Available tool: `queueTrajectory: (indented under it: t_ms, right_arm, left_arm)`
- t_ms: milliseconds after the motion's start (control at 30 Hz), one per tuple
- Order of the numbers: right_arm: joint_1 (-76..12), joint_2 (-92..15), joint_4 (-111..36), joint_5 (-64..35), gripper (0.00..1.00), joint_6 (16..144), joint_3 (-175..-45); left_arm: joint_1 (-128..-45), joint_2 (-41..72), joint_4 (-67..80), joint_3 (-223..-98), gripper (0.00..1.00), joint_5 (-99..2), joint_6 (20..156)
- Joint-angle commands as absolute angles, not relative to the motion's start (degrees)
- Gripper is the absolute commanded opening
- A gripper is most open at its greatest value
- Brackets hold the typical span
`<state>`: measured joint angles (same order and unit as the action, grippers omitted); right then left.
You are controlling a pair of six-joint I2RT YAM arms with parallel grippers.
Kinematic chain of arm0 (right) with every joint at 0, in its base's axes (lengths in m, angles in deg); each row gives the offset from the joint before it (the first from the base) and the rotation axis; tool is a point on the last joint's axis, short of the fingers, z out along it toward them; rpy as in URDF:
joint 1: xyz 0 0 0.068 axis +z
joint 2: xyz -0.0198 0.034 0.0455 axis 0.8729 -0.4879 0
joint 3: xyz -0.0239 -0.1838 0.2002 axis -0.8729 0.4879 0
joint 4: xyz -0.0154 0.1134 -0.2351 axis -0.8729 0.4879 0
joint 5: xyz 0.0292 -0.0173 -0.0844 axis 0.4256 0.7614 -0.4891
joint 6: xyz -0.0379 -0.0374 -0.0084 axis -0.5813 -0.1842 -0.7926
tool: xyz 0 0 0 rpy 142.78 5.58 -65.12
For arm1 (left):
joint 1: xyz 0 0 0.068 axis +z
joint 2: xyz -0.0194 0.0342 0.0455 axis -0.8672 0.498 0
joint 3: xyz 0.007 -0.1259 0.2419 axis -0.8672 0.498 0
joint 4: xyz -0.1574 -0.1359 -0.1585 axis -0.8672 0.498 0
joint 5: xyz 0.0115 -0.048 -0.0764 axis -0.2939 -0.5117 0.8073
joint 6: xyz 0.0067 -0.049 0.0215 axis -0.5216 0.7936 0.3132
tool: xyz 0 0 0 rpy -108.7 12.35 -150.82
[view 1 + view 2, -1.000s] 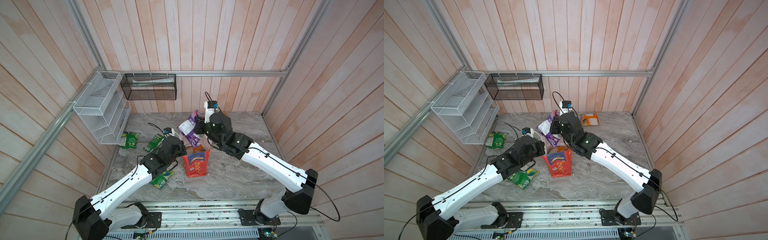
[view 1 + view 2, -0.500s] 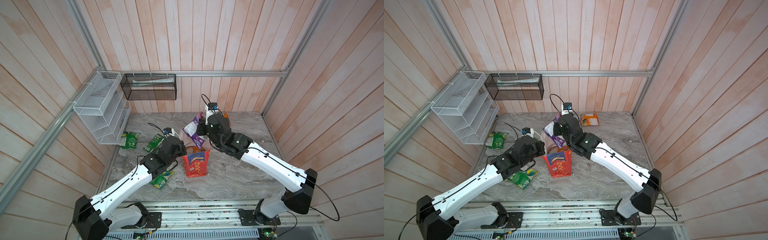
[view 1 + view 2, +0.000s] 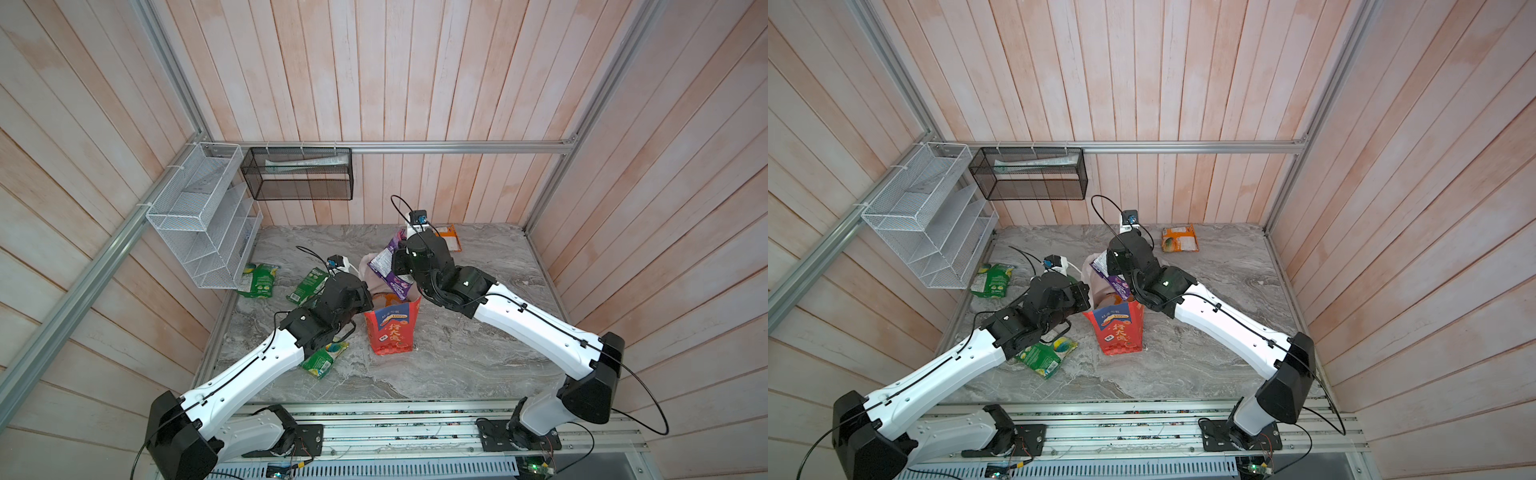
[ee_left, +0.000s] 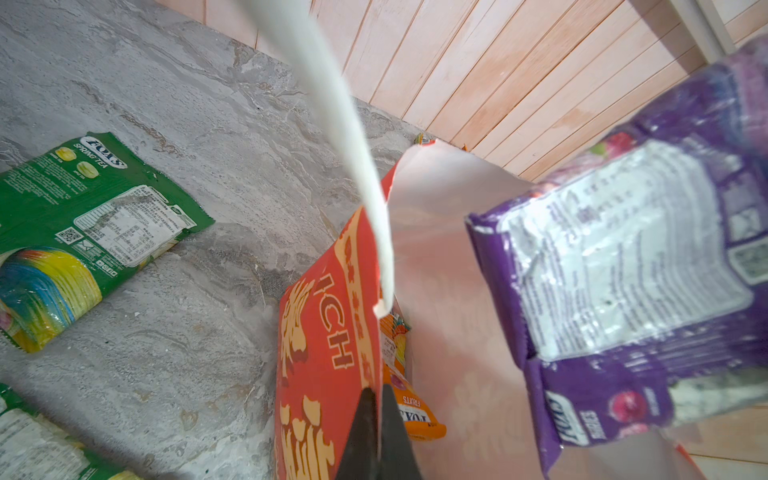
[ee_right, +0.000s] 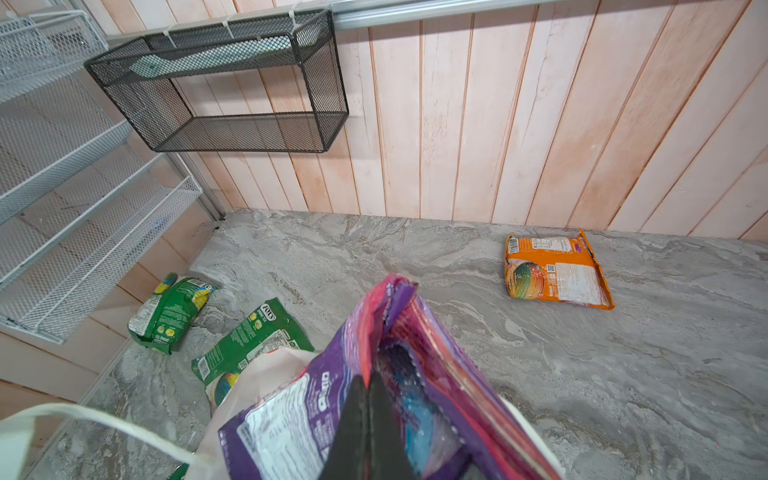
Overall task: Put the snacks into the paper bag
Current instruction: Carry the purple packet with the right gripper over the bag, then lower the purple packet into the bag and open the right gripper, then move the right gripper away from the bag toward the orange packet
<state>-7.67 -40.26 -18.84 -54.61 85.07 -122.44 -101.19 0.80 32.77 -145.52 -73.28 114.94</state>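
The right hand pinches the purple packet at the mouth of the red paper bag, whose side the left hand pinches, and the packet might snag the rim and slip outside.

Left gripper clamped on the paper bag side wall. Purple packet hangs tilted over the open mouth. Orange FOX'S packet sits inside. Green packet lies flat on the marble tabletop.

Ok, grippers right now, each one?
Left gripper: closed on the rim of the tall red paper gift bag.
Right gripper: closed on the glossy purple plastic candy packet.
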Motion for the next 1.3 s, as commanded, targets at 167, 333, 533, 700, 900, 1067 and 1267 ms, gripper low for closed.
queueTrajectory:
  t_ms: [167, 333, 533, 700, 900, 1067, 1267]
  right_arm:
    - [-7.10, -41.62, -19.73, -55.37, 0.00, 84.33, -121.17]
    - [-6.75, -41.99, -19.67, -54.57, 0.00, 84.22, -121.10]
    - [-6.27, -42.17, -19.44, -54.10, 0.01, 84.30, -121.07]
    - [-5.99, -42.07, -19.52, -54.06, 0.11, 84.46, -120.75]
    - [-5.74, -41.02, -19.39, -53.18, 0.25, 84.51, -120.52]
    - [-5.60, -37.19, -20.12, -52.54, 0.38, 84.72, -118.55]
    - [-5.65, -28.90, -23.32, -54.32, 0.61, 84.68, -111.62]
  left_arm:
    - [-101.43, 1.05, 32.00, -145.62, 0.00, -74.36, 114.04]
    - [-101.39, 1.18, 32.04, -145.61, 0.00, -74.30, 114.04]
    - [-101.44, 1.15, 32.05, -145.62, 0.00, -74.38, 114.04]
    - [-101.46, 1.14, 32.03, -145.64, 0.00, -74.29, 114.04]
    - [-101.44, 1.23, 32.08, -145.63, 0.00, -74.38, 114.04]
    - [-101.44, 1.10, 32.13, -145.59, 0.00, -74.30, 114.04]
    - [-101.38, 1.63, 32.00, -145.66, 0.00, -74.21, 114.04]
